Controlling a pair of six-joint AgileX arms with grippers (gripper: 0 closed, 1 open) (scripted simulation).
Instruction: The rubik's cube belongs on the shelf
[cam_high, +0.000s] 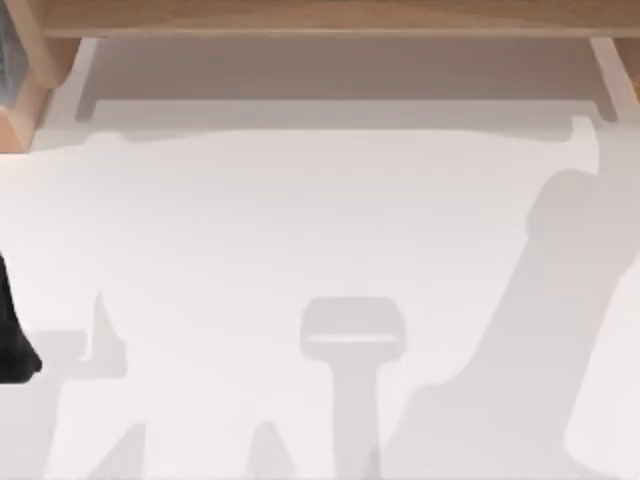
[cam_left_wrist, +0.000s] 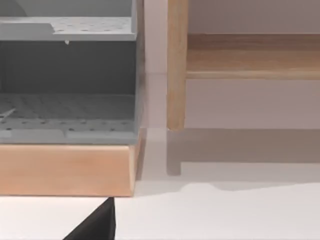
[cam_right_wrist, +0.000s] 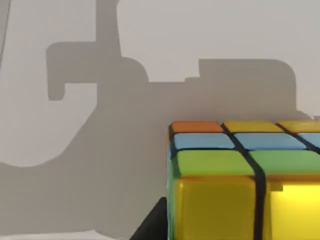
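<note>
From above we see the shelf (cam_high: 330, 15) along the table's (cam_high: 300, 220) far edge, our left wrist view faces a grey rack (cam_left_wrist: 67, 80) beside the shelf's post, our right wrist view has the rubik's cube (cam_right_wrist: 245, 180) close against the camera, grip on it we cannot tell.

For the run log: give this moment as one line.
rubik's cube: close before right wrist camera, above white table | shelf: far edge, no cube | left arm: by shelf's left end
</note>
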